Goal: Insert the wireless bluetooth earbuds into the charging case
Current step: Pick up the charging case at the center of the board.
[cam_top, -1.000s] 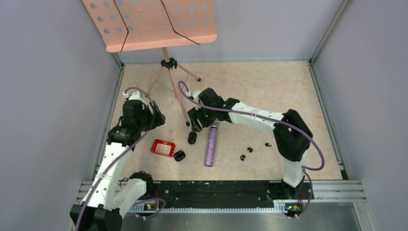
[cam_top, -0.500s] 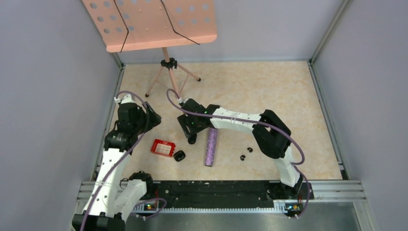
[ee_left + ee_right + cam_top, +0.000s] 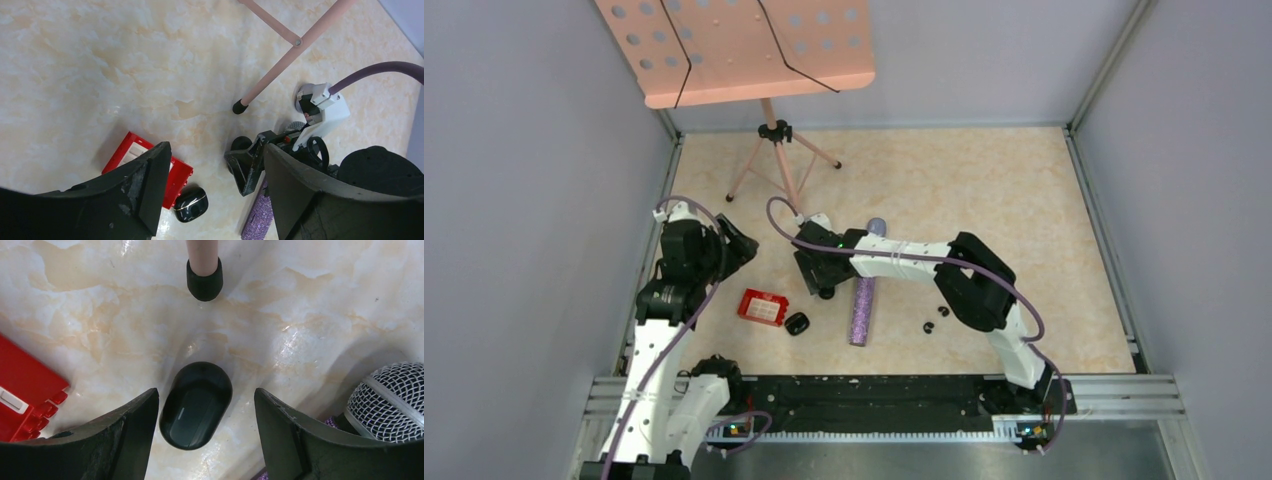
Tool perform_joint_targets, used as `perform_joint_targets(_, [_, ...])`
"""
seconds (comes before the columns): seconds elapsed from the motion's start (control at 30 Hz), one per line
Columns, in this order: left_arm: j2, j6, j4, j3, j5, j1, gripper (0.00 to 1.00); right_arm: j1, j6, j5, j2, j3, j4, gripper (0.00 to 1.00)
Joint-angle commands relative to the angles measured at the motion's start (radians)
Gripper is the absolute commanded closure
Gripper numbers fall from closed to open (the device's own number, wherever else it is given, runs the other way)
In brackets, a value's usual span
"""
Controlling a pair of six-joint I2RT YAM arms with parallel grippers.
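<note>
Two arms work over one table [image 3: 984, 190]. Since a second ago, the right gripper [image 3: 206, 392] has swung left and down onto the far case [image 3: 196, 405]. That case now sits between its fingers, which stand spread on either side and pinch nothing. The right elbow has followed leftward and now covers a third earbud that was visible earlier. The left gripper [image 3: 215, 150], spread and empty, has drawn back slightly toward the left wall. Both cases, the box, the mic and the stand lie where they did.

Count:
- **Cases:** two, both black. The far case is under the right gripper, and the near case [image 3: 190, 204] is just beside the box.
- **Box:** one, red [image 3: 762, 307].
- **Mic:** one, glittery purple [image 3: 860, 312], lying between the cases and the earbuds.
- **Stand:** one, pink [image 3: 734, 50].
- **Earbuds:** two in view, both black [image 3: 929, 326] [image 3: 944, 311]. They lie loose on the table right of the mic, near each other and well apart from both cases.
</note>
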Motion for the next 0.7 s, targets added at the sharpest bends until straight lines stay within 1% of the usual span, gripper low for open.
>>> perform_joint_targets(0.0, [-0.012, -0.035, 0.016, -0.006, 0.049, 0.014, 0.27, 0.024, 0.001, 0.048, -0.016, -0.033, 0.000, 0.31])
perform_joint_targets(0.17, [-0.016, -0.039, 0.029, -0.017, 0.065, 0.015, 0.27, 0.024, -0.043, 0.037, -0.094, -0.128, 0.027, 0.32])
perform_joint_targets(0.23, [-0.020, -0.043, 0.045, -0.031, 0.076, 0.014, 0.27, 0.024, -0.082, 0.001, -0.120, -0.155, 0.058, 0.36])
perform_joint_targets(0.3, [-0.024, -0.049, 0.060, -0.045, 0.088, 0.015, 0.28, 0.020, -0.141, -0.072, -0.141, -0.176, 0.106, 0.38])
perform_joint_targets(0.47, [-0.025, -0.052, 0.083, -0.068, 0.104, 0.015, 0.29, 0.011, -0.244, -0.147, -0.158, -0.194, 0.169, 0.42])
perform_joint_targets(0.67, [-0.030, -0.053, 0.106, -0.087, 0.125, 0.015, 0.29, -0.022, -0.331, -0.163, -0.159, -0.228, 0.200, 0.43])
